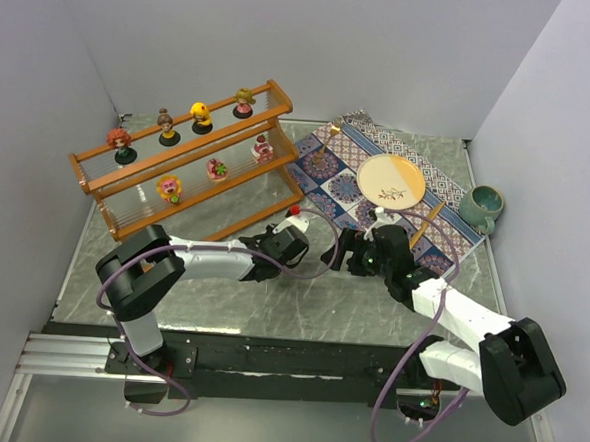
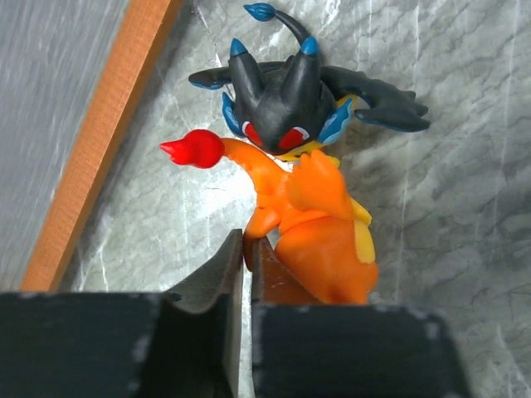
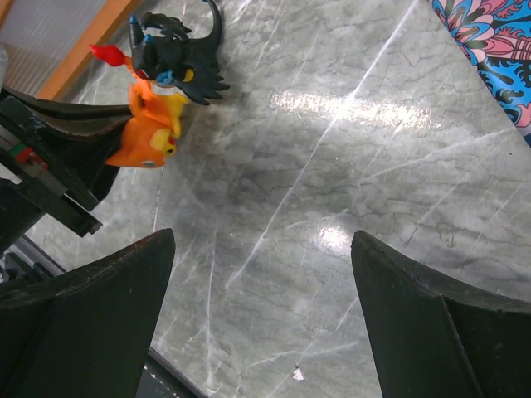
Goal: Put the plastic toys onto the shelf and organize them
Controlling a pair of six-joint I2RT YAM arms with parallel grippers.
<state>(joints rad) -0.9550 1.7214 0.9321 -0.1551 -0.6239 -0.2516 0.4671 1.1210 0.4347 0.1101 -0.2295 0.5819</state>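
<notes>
We count seven toys [image 1: 201, 115] on shelf [image 1: 178, 164], four top, three middle; two on counter [image 3: 332, 166]: orange toy [image 2: 323, 232] lying, tail toward shelf, touching black toy [image 2: 290, 99]. Left claw [image 2: 246, 257] near-closed beside it, hold unclear; right claw [image 3: 261, 240] wide, empty.

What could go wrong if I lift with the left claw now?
The left claw seems to pinch only a thin edge of the orange toy, so it could slip or twist out. The black spiky toy lies touching it and may get dragged. The shelf rail is close beside, so a swing could clip it.
</notes>
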